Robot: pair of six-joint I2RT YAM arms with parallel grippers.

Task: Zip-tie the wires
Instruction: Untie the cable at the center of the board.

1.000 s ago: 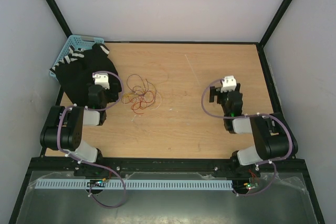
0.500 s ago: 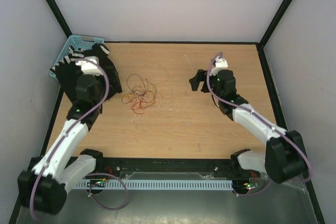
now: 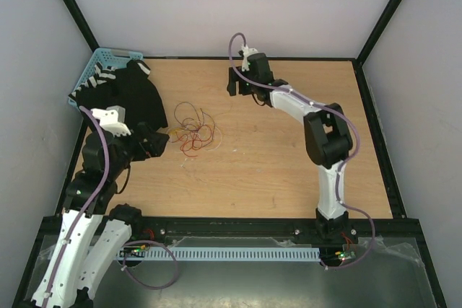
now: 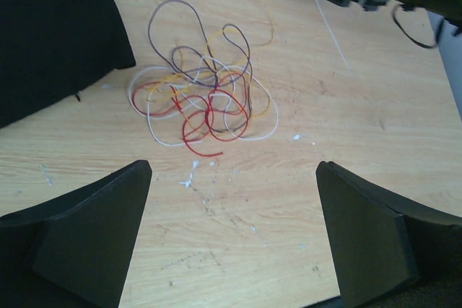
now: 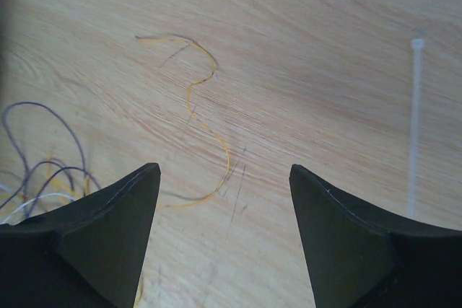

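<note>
The wires (image 3: 191,133) lie as a loose tangle of red, dark, orange-yellow and white strands on the wooden table, left of centre. In the left wrist view the wires (image 4: 206,99) lie just ahead of my open, empty left gripper (image 4: 234,200). In the top view the left gripper (image 3: 160,142) sits just left of the tangle. My right gripper (image 3: 237,86) is open and empty at the back centre. It hovers over a stray orange-yellow strand (image 5: 206,113), with the tangle to its left. A thin white zip tie (image 5: 413,120) lies to its right and also shows in the left wrist view (image 4: 328,27).
A black cloth (image 3: 119,102) lies at the back left, partly over a blue basket (image 3: 97,66). It fills the upper left of the left wrist view (image 4: 50,27). Black frame rails border the table (image 3: 289,171).
The left arm has drawn back off the black cloth and now faces the tangle. The right arm has reached far out to the back centre, over the stray strand.
</note>
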